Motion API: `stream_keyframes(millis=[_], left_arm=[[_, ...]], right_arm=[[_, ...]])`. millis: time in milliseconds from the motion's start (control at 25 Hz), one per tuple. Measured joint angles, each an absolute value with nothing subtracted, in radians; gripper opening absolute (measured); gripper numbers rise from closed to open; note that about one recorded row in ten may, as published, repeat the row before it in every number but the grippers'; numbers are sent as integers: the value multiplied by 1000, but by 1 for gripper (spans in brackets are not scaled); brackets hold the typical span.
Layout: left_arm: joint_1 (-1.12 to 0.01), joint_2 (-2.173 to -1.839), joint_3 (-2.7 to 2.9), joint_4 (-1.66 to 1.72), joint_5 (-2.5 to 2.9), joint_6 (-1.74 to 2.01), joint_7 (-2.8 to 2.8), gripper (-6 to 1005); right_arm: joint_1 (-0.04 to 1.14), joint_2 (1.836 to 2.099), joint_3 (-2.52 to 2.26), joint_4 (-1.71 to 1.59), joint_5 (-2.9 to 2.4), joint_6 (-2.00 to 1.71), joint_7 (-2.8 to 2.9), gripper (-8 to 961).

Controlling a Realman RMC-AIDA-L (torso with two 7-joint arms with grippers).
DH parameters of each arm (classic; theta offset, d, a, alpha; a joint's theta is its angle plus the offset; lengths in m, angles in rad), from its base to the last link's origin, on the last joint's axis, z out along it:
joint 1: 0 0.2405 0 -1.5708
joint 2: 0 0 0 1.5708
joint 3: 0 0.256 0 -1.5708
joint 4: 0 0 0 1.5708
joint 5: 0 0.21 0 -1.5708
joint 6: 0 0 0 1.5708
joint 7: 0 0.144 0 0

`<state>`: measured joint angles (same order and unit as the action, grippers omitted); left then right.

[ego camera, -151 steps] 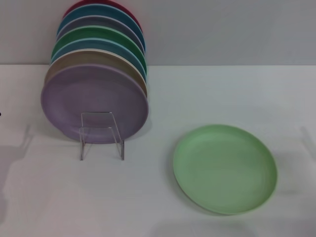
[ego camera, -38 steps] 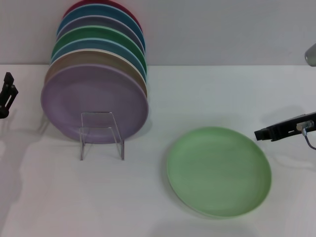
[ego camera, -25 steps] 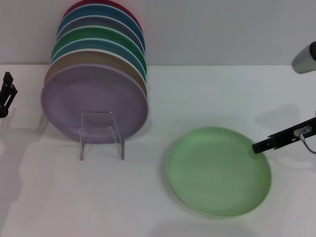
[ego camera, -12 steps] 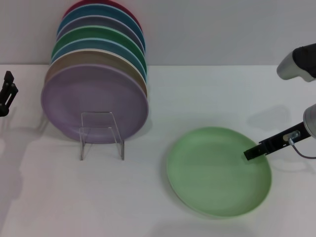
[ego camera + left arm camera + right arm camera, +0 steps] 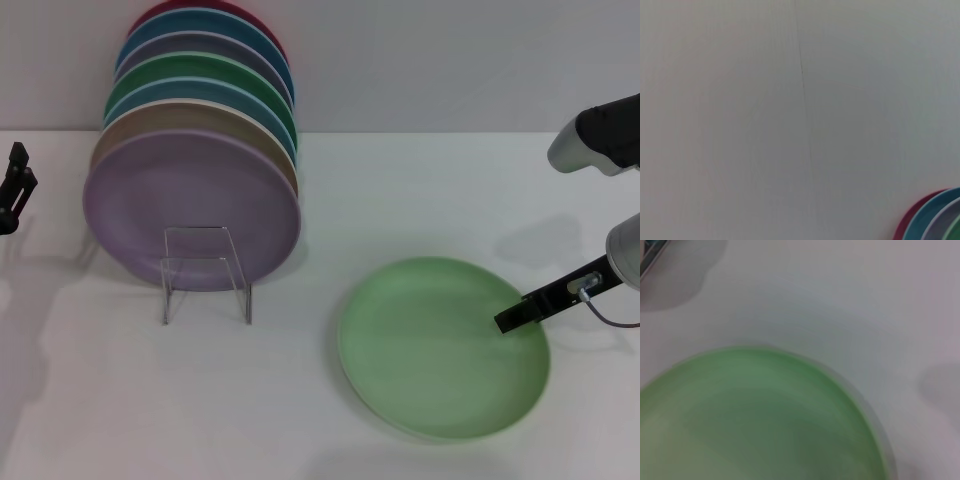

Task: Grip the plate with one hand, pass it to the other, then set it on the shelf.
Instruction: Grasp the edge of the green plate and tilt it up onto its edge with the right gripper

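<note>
Plate (image 5: 440, 350), pale green, flat on white worktop (image 5: 420, 190), right of clear shelf (image 5: 205, 270) holding upright plate stack (image 5: 195, 150). Right end effector (image 5: 520, 315) over plate's rim; opening can't be judged. Left end effector (image 5: 15, 185) at worktop edge, likewise unclear.

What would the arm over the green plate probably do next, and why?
Probably close on the near edge. The right gripper has one slim finger over the right rim of the light green plate, which lies flat on the table, not lifted.

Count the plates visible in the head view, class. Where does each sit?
8. Seven stand upright in a row on the shelf, lilac plate at the front; the plate lies flat on the table. More may hide behind the row.
</note>
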<state>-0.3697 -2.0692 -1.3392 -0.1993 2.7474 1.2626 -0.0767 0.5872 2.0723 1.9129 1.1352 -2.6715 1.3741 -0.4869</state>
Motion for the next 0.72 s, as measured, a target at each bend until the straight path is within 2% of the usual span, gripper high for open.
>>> stream_keyframes(millis=[480, 560, 720], left_arm=[[-371, -2070, -1339, -199, 2747, 1262, -77, 844], [-373, -2070, -1339, -199, 2747, 1262, -77, 845], [-374, -2071, -1339, -200, 2747, 1259, -77, 846]], right_arm=[[594, 2072, 1910, 1120, -2677, 1362, -481, 555], [594, 2071, 1910, 1118, -2677, 1361, -482, 315], [594, 2072, 1910, 1118, -2677, 1353, -482, 159]])
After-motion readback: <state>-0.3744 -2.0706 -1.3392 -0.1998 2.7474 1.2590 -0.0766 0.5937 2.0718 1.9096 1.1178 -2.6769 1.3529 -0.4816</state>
